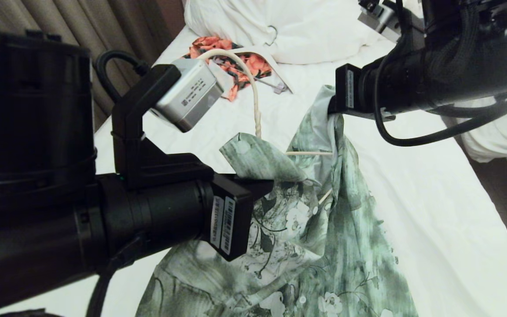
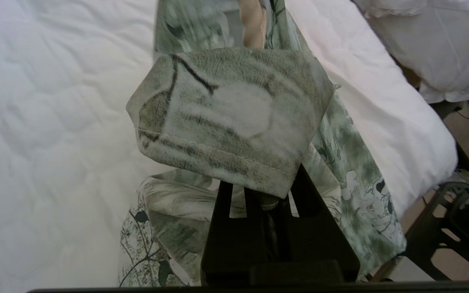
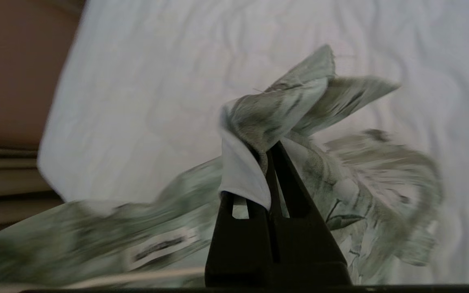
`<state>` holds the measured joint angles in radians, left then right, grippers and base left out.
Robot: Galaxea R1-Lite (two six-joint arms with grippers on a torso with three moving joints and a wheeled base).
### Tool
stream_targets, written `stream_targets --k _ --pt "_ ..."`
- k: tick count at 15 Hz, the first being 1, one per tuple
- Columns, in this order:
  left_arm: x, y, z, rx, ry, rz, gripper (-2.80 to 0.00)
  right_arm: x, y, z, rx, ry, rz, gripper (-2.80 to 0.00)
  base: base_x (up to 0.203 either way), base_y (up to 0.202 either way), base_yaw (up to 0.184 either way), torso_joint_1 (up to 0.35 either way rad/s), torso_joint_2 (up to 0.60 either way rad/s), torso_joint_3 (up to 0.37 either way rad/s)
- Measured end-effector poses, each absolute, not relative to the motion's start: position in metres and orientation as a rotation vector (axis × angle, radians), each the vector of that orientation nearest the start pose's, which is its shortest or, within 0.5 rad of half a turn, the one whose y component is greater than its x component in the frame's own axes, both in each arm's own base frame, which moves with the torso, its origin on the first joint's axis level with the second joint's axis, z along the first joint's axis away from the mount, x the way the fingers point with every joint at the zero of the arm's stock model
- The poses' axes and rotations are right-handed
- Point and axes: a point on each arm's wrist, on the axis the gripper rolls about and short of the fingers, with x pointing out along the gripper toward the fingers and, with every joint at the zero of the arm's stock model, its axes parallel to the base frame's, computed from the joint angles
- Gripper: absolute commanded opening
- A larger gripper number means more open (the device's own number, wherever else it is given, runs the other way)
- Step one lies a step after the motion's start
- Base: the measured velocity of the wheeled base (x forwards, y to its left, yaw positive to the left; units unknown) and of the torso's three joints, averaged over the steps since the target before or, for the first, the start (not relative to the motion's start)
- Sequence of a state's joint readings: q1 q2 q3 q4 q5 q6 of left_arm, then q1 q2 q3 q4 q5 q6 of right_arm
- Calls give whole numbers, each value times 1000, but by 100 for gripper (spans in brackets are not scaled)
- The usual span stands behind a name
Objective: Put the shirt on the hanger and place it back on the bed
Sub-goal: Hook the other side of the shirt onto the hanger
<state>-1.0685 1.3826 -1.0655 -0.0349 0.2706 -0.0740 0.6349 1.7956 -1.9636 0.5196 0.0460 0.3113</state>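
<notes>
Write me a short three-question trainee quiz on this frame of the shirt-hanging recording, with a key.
1. True or false: both end effectors grip the shirt.
2. What lies near the pillow: A) an orange floral garment, B) a towel, C) a shoe?
3. Fill in: the hanger's hook rises above the shirt between the left end effector and the ____ end effector.

Key: 1 true; 2 A, the orange floral garment; 3 right.
</notes>
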Motion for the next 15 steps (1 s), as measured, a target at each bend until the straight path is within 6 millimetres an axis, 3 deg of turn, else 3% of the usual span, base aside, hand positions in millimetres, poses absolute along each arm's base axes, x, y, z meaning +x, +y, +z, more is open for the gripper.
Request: stream_targets --k 7,15 --pt "118 -211 281 29 211 -802 -280 199 205 387 151 372 784 -280 0 0 0 0 0 0" --pt "128 -219 284 -152 44 -794 -280 159 207 379 145 463 821 -280 0 0 0 0 0 0"
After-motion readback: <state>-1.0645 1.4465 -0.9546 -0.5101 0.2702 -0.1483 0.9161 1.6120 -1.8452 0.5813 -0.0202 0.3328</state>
